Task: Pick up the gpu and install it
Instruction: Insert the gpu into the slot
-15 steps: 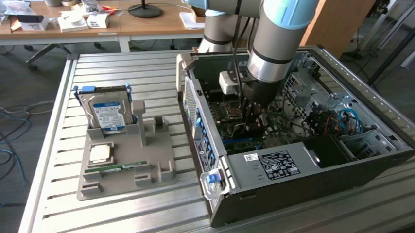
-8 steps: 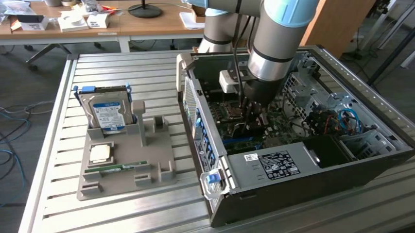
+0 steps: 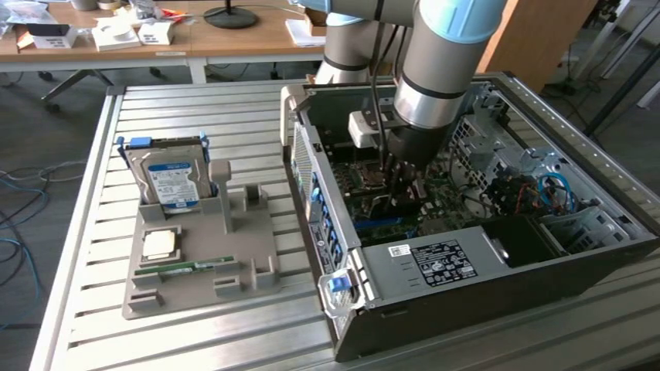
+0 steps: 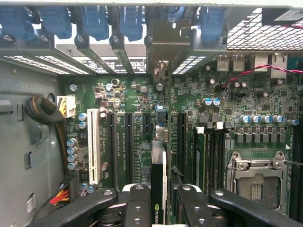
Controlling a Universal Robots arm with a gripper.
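Jaws pinched the gpu [image 4: 158, 189] edge-on inside the computer case [image 3: 464, 309], on the exterior view's right of the table [image 3: 206, 340]. Card hung straight below the jaws, long axis parallel to the expansion slots [image 4: 129, 142], lower edge facing the motherboard [image 4: 118, 94].

Exterior view: bright, even, daylight-like light; shadows soft. Aluminium table [image 3: 206, 332] slats pale, mild sheen toward 9 o'clock. Arm [image 3: 443, 46] shell carries highlight at 12 o'clock, throws shade into computer case [image 3: 382, 286]; interior darkest toward 4 o'clock. Wrist view: motherboard [image 4: 132, 94] evenly lit; perforated metal panel [image 4: 265, 33] glares near white; gripper [image 4: 163, 191] and gpu [image 4: 157, 179] edge in deep shade.
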